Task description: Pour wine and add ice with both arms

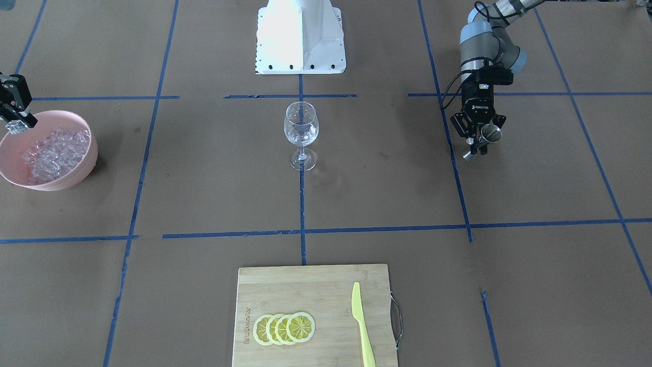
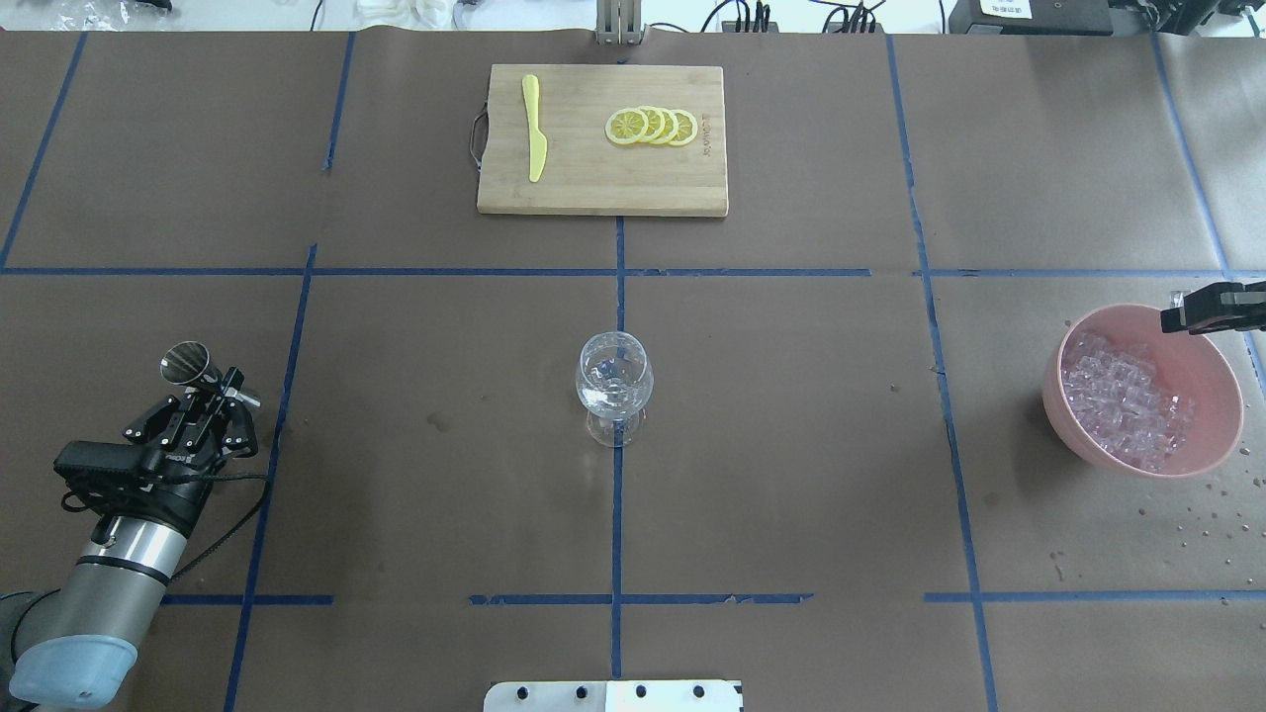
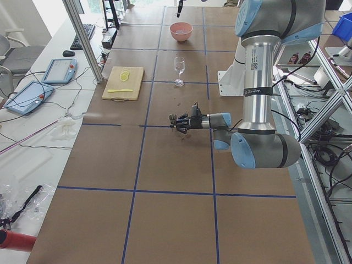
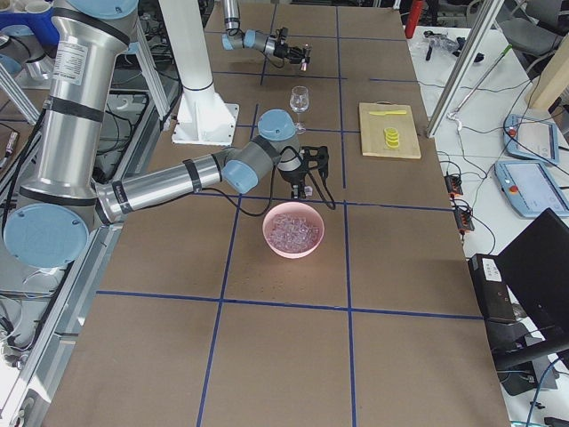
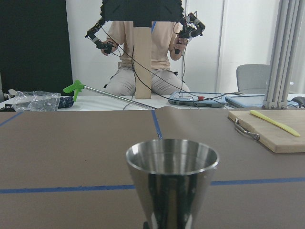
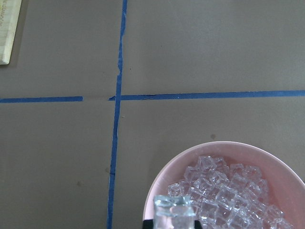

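A clear stemmed wine glass (image 1: 301,132) (image 2: 614,381) stands upright at the table's centre on a blue tape line. My left gripper (image 1: 478,145) (image 2: 213,388) hovers well off to the glass's side, shut on a steel double-cone jigger (image 1: 490,134) (image 5: 171,179) that lies tilted in the jaws. The ice (image 1: 53,153) (image 2: 1123,396) (image 6: 228,191) is piled in a pink bowl (image 1: 84,168) (image 2: 1212,371). Over that bowl's rim, on the side toward the board, my right gripper (image 1: 18,125) (image 2: 1177,314) is shut on one ice cube (image 6: 174,210).
On the operators' side lies a wooden cutting board (image 1: 310,290) (image 2: 603,178) with lemon slices (image 1: 283,329) and a yellow knife (image 1: 361,326). The white robot base (image 1: 300,38) stands behind the glass. Water drops (image 2: 1207,519) speckle the paper near the bowl.
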